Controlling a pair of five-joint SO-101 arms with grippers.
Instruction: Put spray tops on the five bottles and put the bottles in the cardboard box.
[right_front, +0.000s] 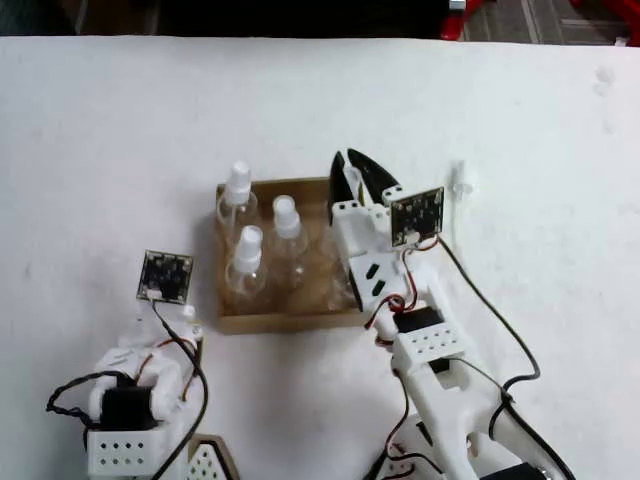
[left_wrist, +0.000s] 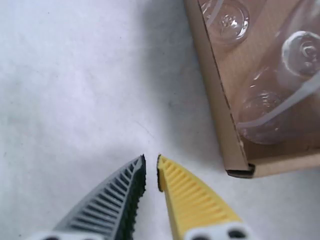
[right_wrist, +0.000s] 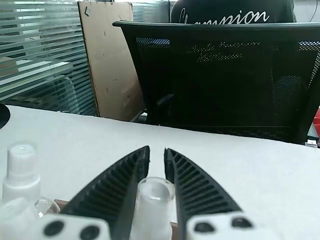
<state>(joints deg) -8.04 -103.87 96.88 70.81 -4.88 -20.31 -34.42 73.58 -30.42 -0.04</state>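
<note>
Bottles (right_front: 247, 262), four capped, stand in the cardboard box (right_front: 232, 322) in the high view; a loose spray top (right_front: 462, 180) lies on the table (right_front: 100, 130). Left wrist view: my left pincer (left_wrist: 151, 162) is almost together, empty, beside the box. Right wrist view: my right pincer (right_wrist: 156, 150) is around the spray top of a capped bottle (right_wrist: 152, 200). I judge one bottle is left to finish.

table (right_front: 100, 120): white | cardboard box (right_front: 290, 322): sits mid-table | spray top (right_front: 461, 181): loose, right of box
</note>
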